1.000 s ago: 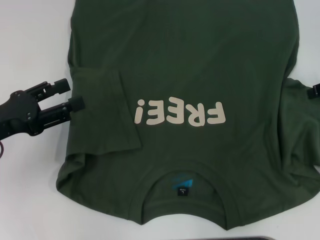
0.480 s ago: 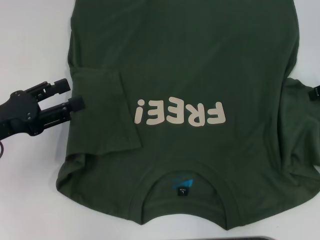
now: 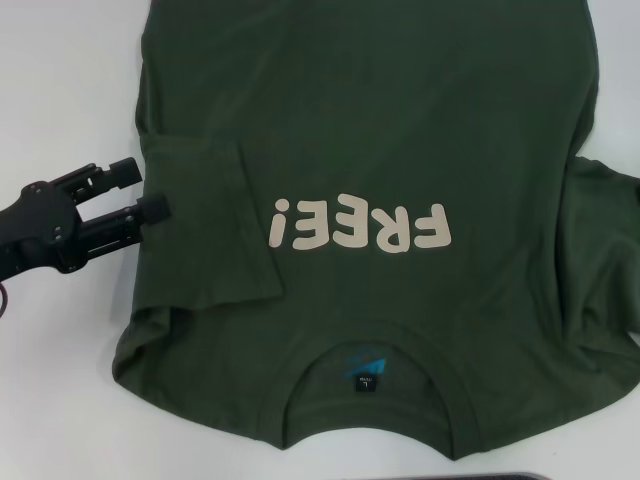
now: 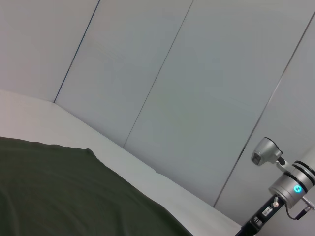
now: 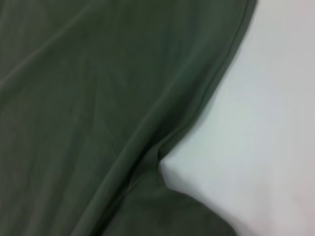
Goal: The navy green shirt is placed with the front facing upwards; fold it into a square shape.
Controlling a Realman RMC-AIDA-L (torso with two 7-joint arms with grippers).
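Left gripper (image 3: 147, 189), black, two-fingered, sits at the left side of the white table (image 3: 60, 90), pointing toward the garment. Fingers (image 3: 120, 170) spread apart, nothing between them; the tips reach the left edge of the cloth, contact uncertain.

The navy green shirt (image 3: 380, 110), a large dark olive-green short-sleeved cotton T-shirt, lies flat and front up across the middle of the table, filling most of the head view. Ribbed crew collar (image 3: 368, 345) at the near edge, hem running out of view at the far side. Small black-and-blue neck tag (image 3: 365, 375) inside the collar opening. Cream "FREE!" lettering (image 3: 360, 226) across the chest, reading upside down from the head camera.

Left sleeve (image 3: 205, 220) is folded inward over the body, lying just beside the lettering. Right sleeve (image 3: 600, 260) lies loosely out to the right with soft creases.

Left wrist view: shirt edge (image 4: 59, 187) on the table, grey panelled wall (image 4: 197, 88) behind.

Right gripper's fingers not clearly seen in any view; finger state cannot be told. Right wrist view shows creased green cloth (image 5: 88, 108) over white table only.
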